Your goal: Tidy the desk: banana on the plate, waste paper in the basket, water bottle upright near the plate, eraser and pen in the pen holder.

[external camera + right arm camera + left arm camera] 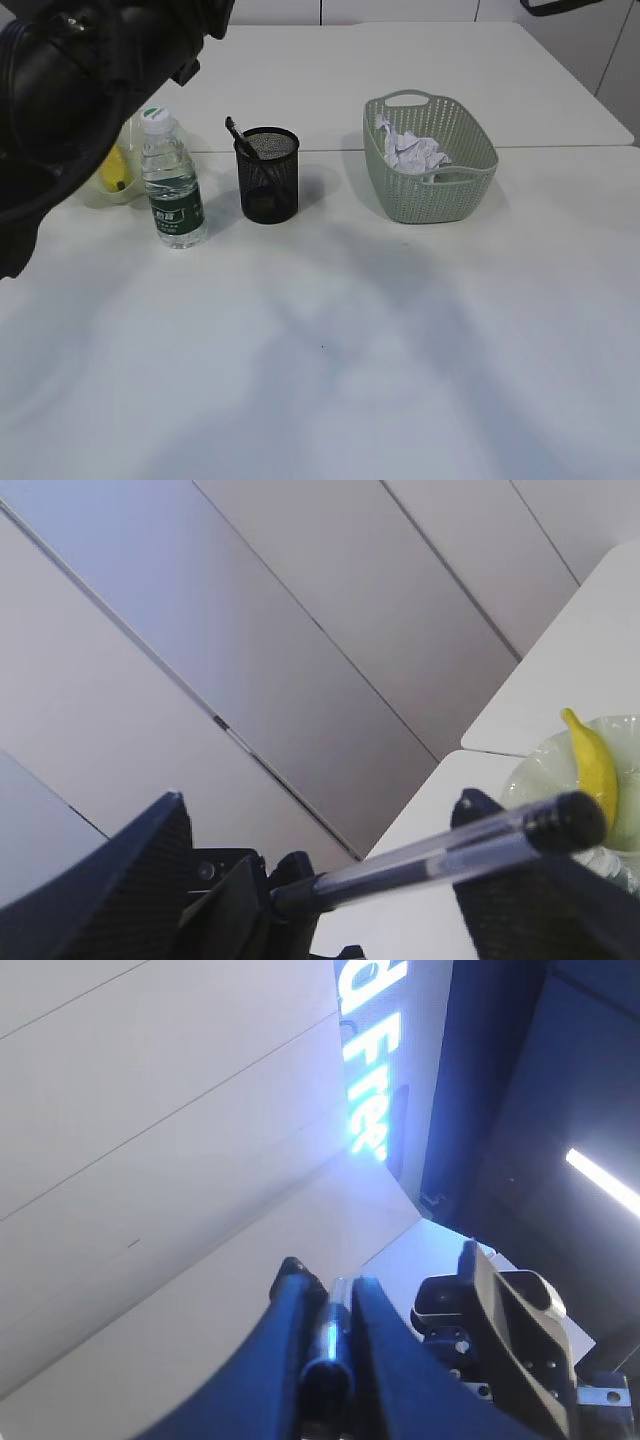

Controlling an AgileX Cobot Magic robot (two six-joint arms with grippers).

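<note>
Two black fingers of the right gripper (320, 815) stand wide apart, a clear-barrelled, black-capped pen (440, 855) crossing the gap. The left gripper (328, 1280) has its jaws nearly together. Far left, the curved yellow banana (117, 172) lies in the pale green ruffled plate (95, 195), with the clear green-labelled water bottle (172, 185) upright just beside it. The near half of the flat white desk (350, 380) lies open.

I see a yellow banana (116, 172), a dark green label on the clear water bottle (173, 180), the black mesh pen holder (268, 175) and the sage-green woven-look basket (430, 165).
</note>
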